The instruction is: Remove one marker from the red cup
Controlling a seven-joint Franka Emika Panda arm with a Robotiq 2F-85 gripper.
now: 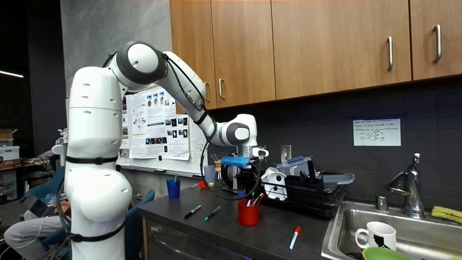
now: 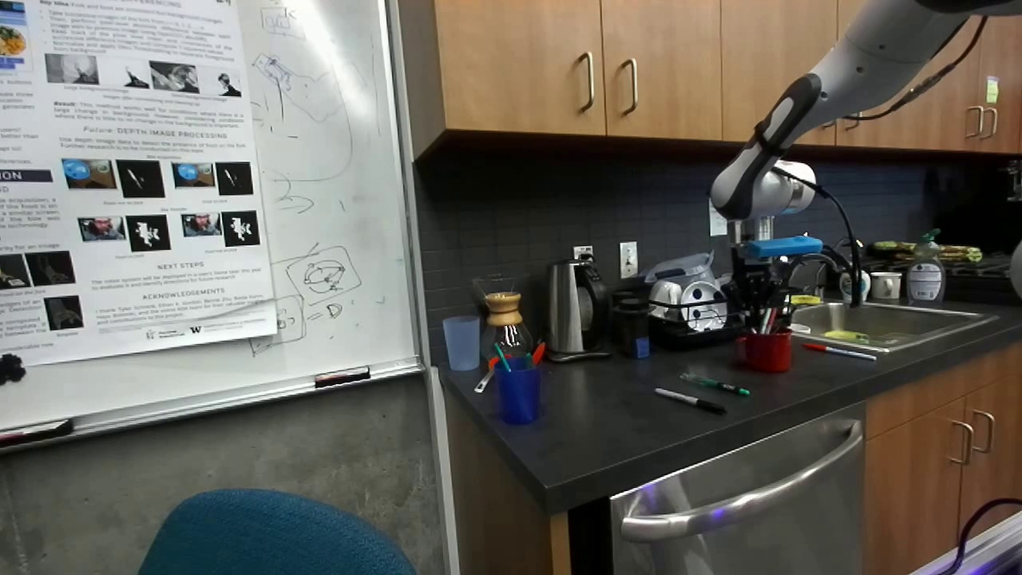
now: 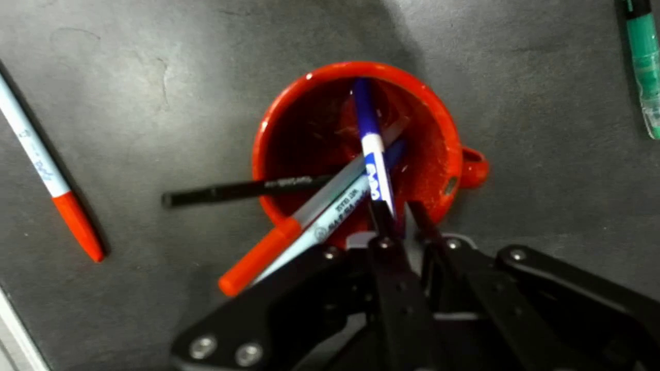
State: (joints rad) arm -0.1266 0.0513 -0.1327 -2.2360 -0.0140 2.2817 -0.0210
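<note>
The red cup [image 3: 361, 70] stands upright on the dark counter, its handle showing in the wrist view. It also shows in both exterior views [image 1: 248, 215] [image 2: 768, 354]. In the wrist view it holds several markers: a blue-and-white one [image 3: 372, 147], a red-capped one [image 3: 263, 255], a white one [image 3: 337, 208] and a thin black one [image 3: 242, 190]. My gripper [image 3: 396, 206] points down over the cup's rim. Its fingers are close together with a narrow gap, where the blue-and-white marker's near end shows. The left finger partly hides this end; whether the fingers pinch it is unclear.
Loose on the counter lie a red-capped marker [image 1: 295, 237], a green marker [image 1: 212, 213] and a black one [image 1: 192, 211]. A dish rack [image 1: 306, 202] stands close behind the gripper. A blue cup [image 1: 173, 188] is near the counter's end; a sink [image 1: 341, 224] is opposite.
</note>
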